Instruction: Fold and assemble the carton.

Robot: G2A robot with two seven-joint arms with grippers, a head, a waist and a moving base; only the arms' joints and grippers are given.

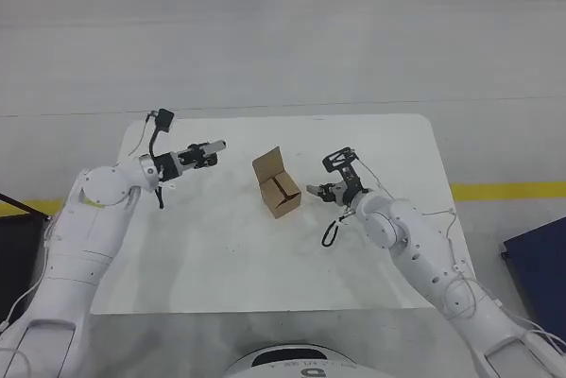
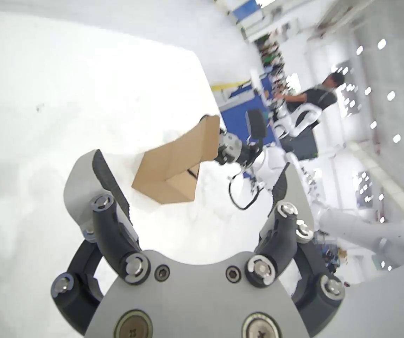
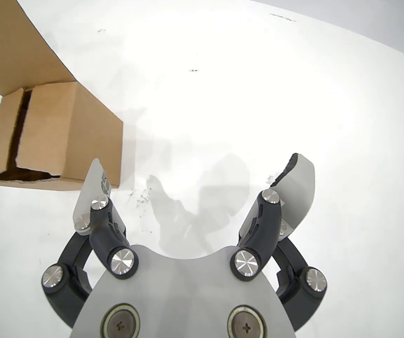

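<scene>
Small brown cardboard carton (image 1: pixel 278 189) sat mid white worktop (image 1: pixel 216 255), one flap upright, other top flaps folded in w/ gaps. Right end effector (image 1: pixel 313 190) released, just beside carton. Left end effector (image 1: pixel 216 147) released too, farther off.

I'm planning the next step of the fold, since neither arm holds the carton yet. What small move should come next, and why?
Probably ease the left gripper toward the upright flap to tip it over the carton. That flap stands on the side nearer this gripper, the other top flaps lie folded in, and the right gripper is also open, touching nothing.
</scene>
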